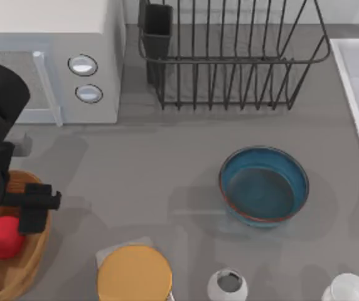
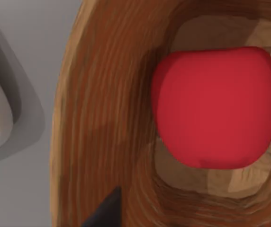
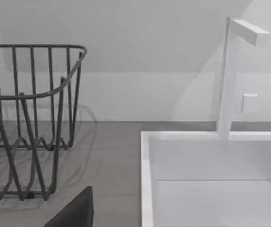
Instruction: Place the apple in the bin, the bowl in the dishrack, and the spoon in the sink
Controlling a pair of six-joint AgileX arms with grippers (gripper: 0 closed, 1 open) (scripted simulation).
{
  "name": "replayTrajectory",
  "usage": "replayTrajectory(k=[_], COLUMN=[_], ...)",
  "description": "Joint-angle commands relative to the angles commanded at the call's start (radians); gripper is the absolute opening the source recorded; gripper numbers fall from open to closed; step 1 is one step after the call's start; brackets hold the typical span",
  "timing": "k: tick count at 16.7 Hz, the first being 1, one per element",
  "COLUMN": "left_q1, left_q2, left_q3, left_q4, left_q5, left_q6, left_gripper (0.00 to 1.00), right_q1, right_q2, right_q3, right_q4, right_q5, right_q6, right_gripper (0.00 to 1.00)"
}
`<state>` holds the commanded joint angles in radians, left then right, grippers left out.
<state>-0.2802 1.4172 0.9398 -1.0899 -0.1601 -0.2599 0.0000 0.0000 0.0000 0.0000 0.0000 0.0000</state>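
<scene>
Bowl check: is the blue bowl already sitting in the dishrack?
No: in the top view the blue bowl stands on the grey table, in front of the wire dishrack and apart from it.

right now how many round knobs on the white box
2. Upper knob and lower knob sit one above the other on the white box at the table's far left, beside the dishrack. None seems hidden.

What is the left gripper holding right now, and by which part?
Nothing, as far as can be seen. The apple lies in the bin, apart from the left gripper above the rim. Whether its fingers are open cannot be told.
</scene>
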Motion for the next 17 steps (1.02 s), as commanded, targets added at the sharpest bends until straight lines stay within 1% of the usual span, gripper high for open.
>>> replayTrajectory(k=[10, 13, 17], left_q1=[0.000, 0.013, 0.053], left_q2=[-0.011, -0.094, -0.305], left_q3=[-0.006, -0.059, -0.194], left_q4=[0.008, 0.073, 0.234], left_q5=[0.001, 0.012, 0.037], left_q6=[0.002, 0.020, 0.059], left_gripper=[1.00, 1.00, 1.00], right_q1=[0.000, 0.000, 0.000], right_q2=[0.000, 0.000, 0.000], right_q3=[0.000, 0.000, 0.000], right_q4=[0.000, 0.000, 0.000], right_q5=[0.000, 0.000, 0.000], right_q6=[0.000, 0.000, 0.000], right_gripper=[1.00, 1.00, 1.00])
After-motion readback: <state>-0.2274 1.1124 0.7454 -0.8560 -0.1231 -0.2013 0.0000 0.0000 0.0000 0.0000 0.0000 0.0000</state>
